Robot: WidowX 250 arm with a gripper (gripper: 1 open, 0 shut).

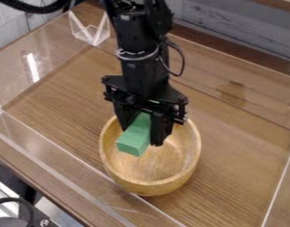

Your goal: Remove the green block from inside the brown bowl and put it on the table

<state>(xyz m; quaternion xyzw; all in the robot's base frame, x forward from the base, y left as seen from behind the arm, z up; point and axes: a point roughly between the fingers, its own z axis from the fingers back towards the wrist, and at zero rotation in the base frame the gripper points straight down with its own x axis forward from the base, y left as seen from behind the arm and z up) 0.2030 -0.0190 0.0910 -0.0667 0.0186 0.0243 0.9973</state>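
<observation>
The single view looks steeply down from above and in front of the round light-brown wooden bowl, fairly near it, facing past it toward the brown wood-grain table top's far edge.

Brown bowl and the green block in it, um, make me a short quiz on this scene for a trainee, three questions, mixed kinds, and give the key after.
1. True or false: the green block lies outside the brown bowl.
2. Which is larger: (a) the block, (b) the bowl, (c) both are the same size?
3. Fill in the blank: the arm is coloured ____.

Key: 1. False. 2. b. 3. Black.
</observation>
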